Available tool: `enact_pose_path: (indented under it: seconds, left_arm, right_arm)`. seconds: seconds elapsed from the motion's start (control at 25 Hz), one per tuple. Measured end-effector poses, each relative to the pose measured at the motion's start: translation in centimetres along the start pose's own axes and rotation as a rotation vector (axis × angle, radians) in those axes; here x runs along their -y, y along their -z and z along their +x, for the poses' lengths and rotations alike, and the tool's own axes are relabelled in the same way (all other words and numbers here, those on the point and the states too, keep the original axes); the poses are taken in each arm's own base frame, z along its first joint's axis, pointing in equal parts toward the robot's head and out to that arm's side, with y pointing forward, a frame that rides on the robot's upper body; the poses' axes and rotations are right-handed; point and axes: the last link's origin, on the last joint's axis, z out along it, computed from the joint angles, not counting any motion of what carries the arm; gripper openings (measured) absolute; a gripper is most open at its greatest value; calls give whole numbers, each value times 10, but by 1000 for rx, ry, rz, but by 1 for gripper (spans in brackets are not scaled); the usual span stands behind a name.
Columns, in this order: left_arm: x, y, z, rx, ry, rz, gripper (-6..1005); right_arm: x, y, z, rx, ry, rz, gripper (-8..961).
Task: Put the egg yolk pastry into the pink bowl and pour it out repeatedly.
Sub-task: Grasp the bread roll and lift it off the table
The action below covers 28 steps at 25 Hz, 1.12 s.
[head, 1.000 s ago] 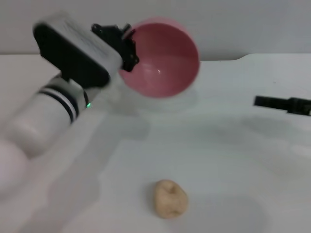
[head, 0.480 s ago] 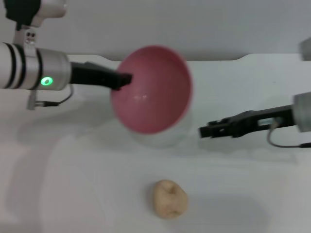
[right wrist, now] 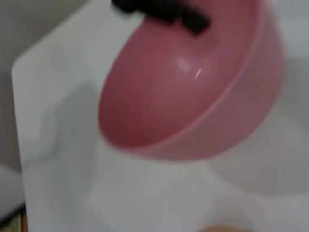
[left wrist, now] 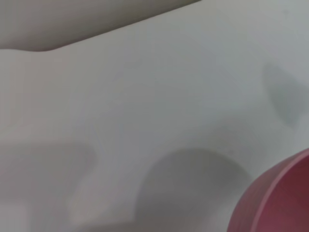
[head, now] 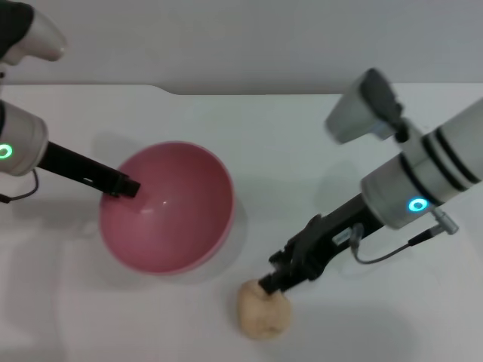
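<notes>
The pink bowl (head: 173, 211) is low over the white table, left of centre, its opening tilted up toward me and empty. My left gripper (head: 124, 186) is shut on the bowl's left rim. The egg yolk pastry (head: 264, 315) lies on the table near the front edge, right of the bowl and apart from it. My right gripper (head: 276, 282) reaches down from the right and its tip is still above the pastry. The right wrist view shows the bowl (right wrist: 188, 82), the left gripper's black fingers (right wrist: 161, 12) on its rim and a sliver of pastry (right wrist: 224, 229). The left wrist view shows only the bowl's edge (left wrist: 285, 198).
The white table (head: 249, 136) ends at a grey wall along the back. Bare table lies behind the bowl and between the two arms. The right arm's body (head: 423, 181) hangs over the table's right side.
The bowl has come down and to the left, from raised at the back to low over the table. The right gripper has moved in from the right, down to above the pastry. The pastry has not moved.
</notes>
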Motion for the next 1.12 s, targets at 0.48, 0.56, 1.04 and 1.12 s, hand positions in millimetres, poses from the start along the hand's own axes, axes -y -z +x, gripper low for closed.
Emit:
enact_pose_path:
  seconds: [0.48, 0.56, 1.04, 1.12]
  left_arm:
    - [1, 11, -6, -20, 51, 16, 0]
    - [1, 9, -7, -20, 64, 13, 0]
    - [1, 7, -7, -24, 104, 15, 0]
    - [1, 7, -7, -23, 104, 14, -1]
  right_arm:
    - [-25, -32, -21, -239, 187, 48, 612]
    - [-22, -39, -22, -242, 207, 93, 609]
    - [-34, -62, -15, -323, 297, 118, 604]
    - [-36, -63, -15, -331, 304, 123, 601]
